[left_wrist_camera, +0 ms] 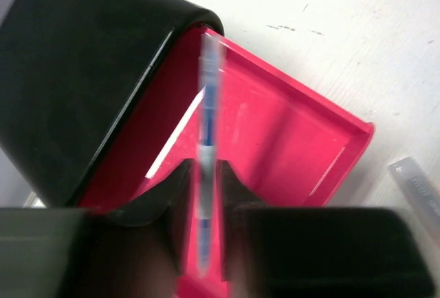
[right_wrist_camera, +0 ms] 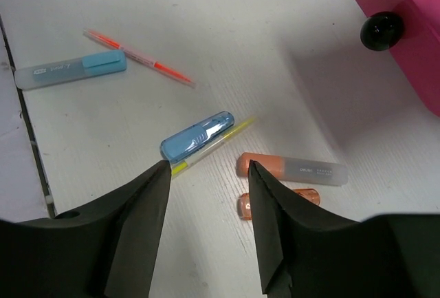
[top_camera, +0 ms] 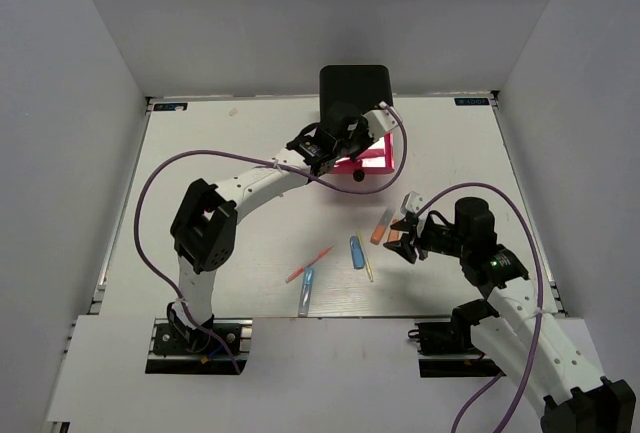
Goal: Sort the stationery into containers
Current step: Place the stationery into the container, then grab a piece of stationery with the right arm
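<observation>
A black cabinet stands at the far middle with one pink drawer pulled open. My left gripper hangs over that drawer, its fingers opening to release a thin, blurred grey-and-blue pen. My right gripper is open and empty well above the table. Ahead of it lie a short blue pen, a pale yellow stick, an orange marker and a stubby orange one. Farther off lie a red stick and a light blue marker.
The drawer's black knob juts toward the pens, close to my right gripper. A translucent grey marker end lies on the table beside the drawer. White walls close in the table on three sides.
</observation>
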Available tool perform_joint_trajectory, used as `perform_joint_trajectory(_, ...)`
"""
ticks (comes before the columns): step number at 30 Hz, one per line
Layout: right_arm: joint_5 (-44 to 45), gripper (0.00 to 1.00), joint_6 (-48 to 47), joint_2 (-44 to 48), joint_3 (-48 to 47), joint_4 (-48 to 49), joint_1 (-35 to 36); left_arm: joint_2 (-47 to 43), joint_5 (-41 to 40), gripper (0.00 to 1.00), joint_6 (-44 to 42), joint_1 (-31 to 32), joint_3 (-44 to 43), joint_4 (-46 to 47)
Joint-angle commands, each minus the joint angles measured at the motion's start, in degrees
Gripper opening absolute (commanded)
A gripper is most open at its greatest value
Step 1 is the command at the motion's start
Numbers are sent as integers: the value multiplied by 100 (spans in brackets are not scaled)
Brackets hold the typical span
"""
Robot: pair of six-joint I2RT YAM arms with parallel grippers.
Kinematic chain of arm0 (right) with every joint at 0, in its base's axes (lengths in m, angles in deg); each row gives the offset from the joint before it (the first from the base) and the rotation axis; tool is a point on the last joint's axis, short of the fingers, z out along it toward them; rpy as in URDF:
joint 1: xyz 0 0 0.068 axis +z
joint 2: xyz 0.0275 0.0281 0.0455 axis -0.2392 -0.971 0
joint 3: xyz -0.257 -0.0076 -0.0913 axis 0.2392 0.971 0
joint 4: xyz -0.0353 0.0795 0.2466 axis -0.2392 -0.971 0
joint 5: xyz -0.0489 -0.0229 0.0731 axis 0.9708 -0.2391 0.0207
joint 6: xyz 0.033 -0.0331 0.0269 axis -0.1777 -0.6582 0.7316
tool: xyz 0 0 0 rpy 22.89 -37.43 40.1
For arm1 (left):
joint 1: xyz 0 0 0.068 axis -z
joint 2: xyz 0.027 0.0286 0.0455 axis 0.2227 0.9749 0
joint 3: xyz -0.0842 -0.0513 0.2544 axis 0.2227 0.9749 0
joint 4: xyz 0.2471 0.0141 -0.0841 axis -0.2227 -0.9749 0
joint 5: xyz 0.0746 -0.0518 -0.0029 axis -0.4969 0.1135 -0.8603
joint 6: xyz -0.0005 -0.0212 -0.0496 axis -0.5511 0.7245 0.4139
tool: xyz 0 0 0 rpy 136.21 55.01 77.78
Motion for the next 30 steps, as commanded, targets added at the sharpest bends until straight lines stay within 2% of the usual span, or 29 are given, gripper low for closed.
perform_joint_trajectory(1,-25,55,-56,17,11,-13,-14,-321,-210,41,34,-30,62,158)
perform_joint_trajectory(6,-25,60,-83,-27,-24,-4,-32,-427,-342,59,95,-30,115,212)
perform_joint_trajectory(8,-34,60,-83,-62,-42,-13,-14,-496,-403,70,148,-30,115,212)
perform_joint_trajectory(10,-26,60,-74,-115,-77,-30,-23,-637,-465,73,210,-30,45,212)
perform_joint_trajectory(12,-130,55,-380,-194,-182,-153,-14,-926,-657,74,367,22,-25,133)
perform_joint_trajectory(13,-183,50,-477,-220,-200,-345,-6,-1076,-737,78,429,75,-25,2)
perform_joint_trajectory(14,-253,40,-548,-247,-200,-356,21,-1243,-738,78,516,75,70,-86)
perform_joint_trajectory(15,-245,36,-557,-378,-209,-347,21,-1427,-790,86,761,75,150,-183)
perform_joint_trajectory(16,-254,34,-566,-449,-226,-382,38,-1629,-791,86,929,75,263,-271)
perform_joint_trajectory(19,-377,36,-768,-826,-279,-663,82,-2578,-791,88,1763,75,913,-666)
perform_joint_trajectory(21,-334,36,-716,-1020,-253,-760,178,-3386,-729,91,2352,75,1703,-773)
perform_joint_trajectory(24,322,36,-192,-1615,-226,-480,354,-4368,-833,92,3238,75,3081,-991)
perform_joint_trajectory(26,570,38,21,-1933,-340,-348,494,-4915,-992,92,3836,75,3680,-1202)
perform_joint_trajectory(30,1000,46,189,-2644,-744,-426,837,-5330,-1054,94,4523,75,4271,-1536)
